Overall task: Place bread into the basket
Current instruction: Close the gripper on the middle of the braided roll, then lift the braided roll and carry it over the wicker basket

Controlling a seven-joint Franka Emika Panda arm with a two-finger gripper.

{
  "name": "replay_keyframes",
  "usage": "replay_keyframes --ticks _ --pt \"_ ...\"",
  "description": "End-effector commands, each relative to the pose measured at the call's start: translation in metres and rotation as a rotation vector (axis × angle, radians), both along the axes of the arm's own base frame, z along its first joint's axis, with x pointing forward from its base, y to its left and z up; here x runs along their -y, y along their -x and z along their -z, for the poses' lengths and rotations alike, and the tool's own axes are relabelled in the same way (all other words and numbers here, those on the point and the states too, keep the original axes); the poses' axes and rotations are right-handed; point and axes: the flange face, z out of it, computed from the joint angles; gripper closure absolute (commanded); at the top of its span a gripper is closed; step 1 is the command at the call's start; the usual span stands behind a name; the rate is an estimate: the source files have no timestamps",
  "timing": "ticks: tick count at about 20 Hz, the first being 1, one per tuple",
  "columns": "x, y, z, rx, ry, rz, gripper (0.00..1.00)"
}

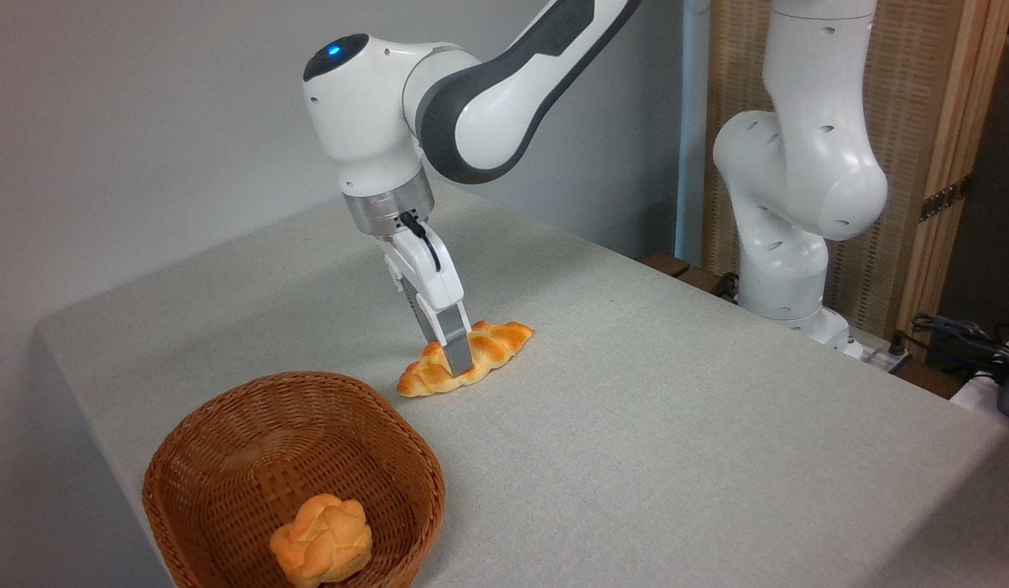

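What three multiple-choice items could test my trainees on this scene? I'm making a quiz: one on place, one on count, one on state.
1. Where is the braided loaf?
A. In the basket
B. On the table
C. Lifted in the air

2. How many bread pieces show?
A. One
B. Two
C. Three

3. What lies in the basket?
A. Nothing
B. The loaf
C. A round bun

Key: 1 B, it lies on the cloth with the gripper down at its middle. 2 B, loaf plus bun. 3 C, the knotted bun sits inside.
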Motion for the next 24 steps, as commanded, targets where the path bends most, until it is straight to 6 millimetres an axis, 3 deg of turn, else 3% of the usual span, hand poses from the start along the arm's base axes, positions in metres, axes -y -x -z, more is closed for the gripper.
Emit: replay_keyframes --ticks 1,5,11,16,19,21,24 --pt "0.002 -0.002 -0.002 0.018 0.005 0.026 0.67" --pt "0.001 -0.004 -0.018 0.015 0.004 0.020 0.67" --pt "-0.008 -0.020 -0.099 -0.019 -0.026 0.025 0.67" --pt "-0.038 -0.049 -0.145 0.050 -0.012 -0.010 0.64" --pt "-0.040 -0.073 -0.152 0.172 0.017 -0.011 0.61" --pt "-0.036 -0.093 -0.140 0.226 0.025 -0.020 0.62" --pt "-0.048 -0.145 -0.133 0.266 0.020 -0.071 0.62"
